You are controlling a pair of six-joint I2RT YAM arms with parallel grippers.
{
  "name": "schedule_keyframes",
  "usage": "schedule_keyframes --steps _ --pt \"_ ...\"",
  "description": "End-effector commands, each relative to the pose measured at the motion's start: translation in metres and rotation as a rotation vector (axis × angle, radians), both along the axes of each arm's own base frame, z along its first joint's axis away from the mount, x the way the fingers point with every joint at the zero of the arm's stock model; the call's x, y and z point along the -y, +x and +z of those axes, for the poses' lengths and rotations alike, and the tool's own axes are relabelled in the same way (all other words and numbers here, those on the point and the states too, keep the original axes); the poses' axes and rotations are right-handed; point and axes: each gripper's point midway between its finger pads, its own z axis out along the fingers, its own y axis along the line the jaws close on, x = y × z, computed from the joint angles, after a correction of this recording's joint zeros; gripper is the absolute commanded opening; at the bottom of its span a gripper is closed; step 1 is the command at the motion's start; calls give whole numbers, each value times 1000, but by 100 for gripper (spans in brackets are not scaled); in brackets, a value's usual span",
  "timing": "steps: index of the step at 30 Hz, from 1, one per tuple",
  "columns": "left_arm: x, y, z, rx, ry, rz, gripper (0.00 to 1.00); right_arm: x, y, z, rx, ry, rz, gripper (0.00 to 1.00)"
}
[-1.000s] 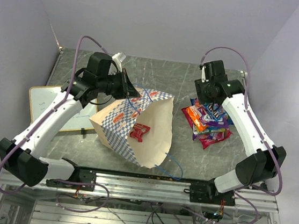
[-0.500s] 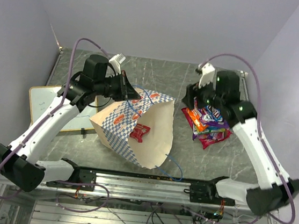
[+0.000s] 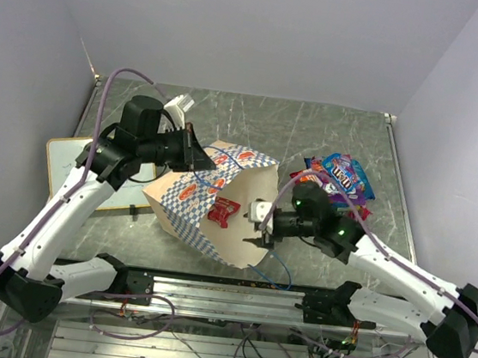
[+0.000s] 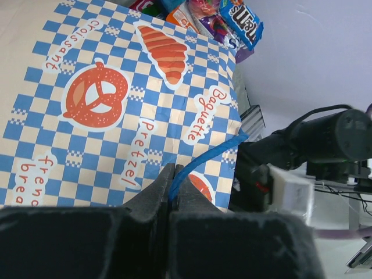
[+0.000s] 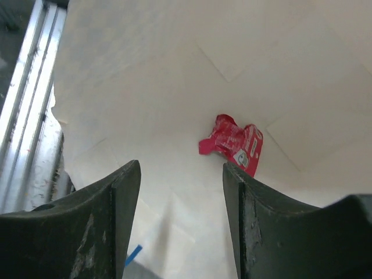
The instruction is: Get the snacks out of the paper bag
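Left gripper point(image 4: 172, 174) pinched tight on the bag point(image 3: 187, 192) handle point(image 4: 204, 158), right gripper point(image 5: 180, 170) spread wide and empty at the mouth; one red packet point(image 5: 232, 143) lies deep on the inner wall, probably light, crinkly, slick, so pinch a crimped end.

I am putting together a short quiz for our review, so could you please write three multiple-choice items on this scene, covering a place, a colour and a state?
1. Where is the red packet? A. inside the bag B. under the bag C. behind the bag
2. What colour is the cord pinched by the left claw? A. red B. blue C. green
3. How is the right claw? A. shut on a packet B. shut and empty C. open
Key: 1 A, cream paper surrounds it; 2 B, a blue cord leaves the shut fingers; 3 C, a wide gap shows between its fingers.
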Motion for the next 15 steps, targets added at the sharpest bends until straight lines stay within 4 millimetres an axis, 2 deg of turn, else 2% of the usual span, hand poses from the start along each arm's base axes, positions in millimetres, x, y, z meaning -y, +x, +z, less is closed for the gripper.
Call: schedule_keyframes --steps 1,8,12,15 --pt "-7 -10 1 14 22 -8 7 -23 13 -18 256 -32 83 57" --pt "-8 -10 6 6 14 4 7 -48 52 -56 410 -78 21 60" --pt "-5 -8 9 6 -1 8 7 -57 61 -83 465 -128 37 68" --pt "-5 -7 10 -2 1 9 7 -62 71 -93 503 -167 34 69"
